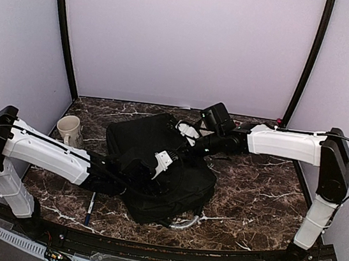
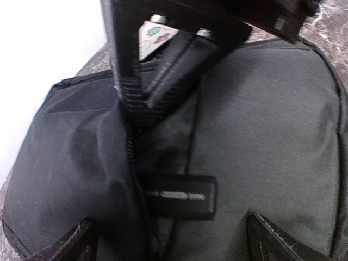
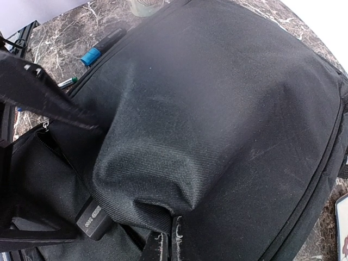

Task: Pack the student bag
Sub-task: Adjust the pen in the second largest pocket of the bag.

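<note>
While you look down from above, the marble tabletop point(image 1: 249, 198) fills the floor of the booth and the student bag point(image 1: 150, 166) lies slumped at its middle, black and soft. Your left arm point(image 1: 49, 152) reaches across the bag from the near left, and your right arm point(image 1: 285, 145) comes in from the far right. Your left claw point(image 2: 171, 223) hangs just above the bag's fabric, fingers spread wide around nothing. Your right claw point(image 3: 166, 242) is pressed together, pinching a bunched fold of the bag. A pale mug point(image 1: 68, 129) stands upright left of the bag. A pen point(image 1: 90, 209) lies beside the bag's near-left edge.
</note>
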`<state>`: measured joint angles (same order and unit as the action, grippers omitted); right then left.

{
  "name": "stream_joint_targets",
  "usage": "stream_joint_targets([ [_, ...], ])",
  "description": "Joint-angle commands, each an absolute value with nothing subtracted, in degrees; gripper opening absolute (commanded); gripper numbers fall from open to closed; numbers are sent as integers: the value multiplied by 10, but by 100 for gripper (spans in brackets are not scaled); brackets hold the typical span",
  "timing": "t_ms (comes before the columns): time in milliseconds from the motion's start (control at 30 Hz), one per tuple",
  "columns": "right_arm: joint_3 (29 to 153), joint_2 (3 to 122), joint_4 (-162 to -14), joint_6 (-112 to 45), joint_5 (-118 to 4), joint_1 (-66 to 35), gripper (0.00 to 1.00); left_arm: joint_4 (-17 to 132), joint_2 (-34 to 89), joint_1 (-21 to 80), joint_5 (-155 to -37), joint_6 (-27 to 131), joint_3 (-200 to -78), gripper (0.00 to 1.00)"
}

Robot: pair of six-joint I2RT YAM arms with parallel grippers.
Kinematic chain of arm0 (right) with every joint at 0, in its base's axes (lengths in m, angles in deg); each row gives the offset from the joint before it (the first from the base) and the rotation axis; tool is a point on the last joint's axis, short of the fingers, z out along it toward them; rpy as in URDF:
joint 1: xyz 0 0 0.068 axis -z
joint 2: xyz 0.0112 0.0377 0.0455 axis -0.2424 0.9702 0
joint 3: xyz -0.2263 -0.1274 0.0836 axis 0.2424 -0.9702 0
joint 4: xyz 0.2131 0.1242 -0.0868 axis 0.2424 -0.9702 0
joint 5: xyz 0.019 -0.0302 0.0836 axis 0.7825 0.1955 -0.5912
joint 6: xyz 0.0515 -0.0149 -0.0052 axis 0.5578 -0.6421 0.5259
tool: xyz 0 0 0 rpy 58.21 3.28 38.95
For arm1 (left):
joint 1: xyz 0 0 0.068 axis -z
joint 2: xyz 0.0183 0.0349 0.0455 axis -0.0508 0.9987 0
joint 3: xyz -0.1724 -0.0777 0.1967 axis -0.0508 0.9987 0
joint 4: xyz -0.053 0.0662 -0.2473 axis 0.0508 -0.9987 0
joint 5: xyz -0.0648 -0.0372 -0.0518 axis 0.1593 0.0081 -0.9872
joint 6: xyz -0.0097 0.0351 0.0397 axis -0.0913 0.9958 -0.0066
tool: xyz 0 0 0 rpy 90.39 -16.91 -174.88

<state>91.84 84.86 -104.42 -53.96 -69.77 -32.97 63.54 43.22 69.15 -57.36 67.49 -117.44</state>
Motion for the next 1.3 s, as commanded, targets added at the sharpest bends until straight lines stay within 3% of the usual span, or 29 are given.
stream_joint_targets([
  [0,909,835,-1040,-521,-745,-335,0,664,445,662,-531,698,-1193,99],
  [233,907,819,-1044,-523,-747,-334,0,680,450,602,-560,692,-1204,97],
  [400,895,795,-1035,-502,-733,-321,0,650,470,561,-509,705,-1224,95],
  [733,852,755,-1003,-449,-802,-282,0,657,548,532,-493,801,-1318,95],
  [900,864,784,-993,-442,-827,-282,0,612,512,538,-577,768,-1332,96],
  [1267,924,825,-994,-439,-824,-286,0,330,349,574,-766,576,-1349,99],
])
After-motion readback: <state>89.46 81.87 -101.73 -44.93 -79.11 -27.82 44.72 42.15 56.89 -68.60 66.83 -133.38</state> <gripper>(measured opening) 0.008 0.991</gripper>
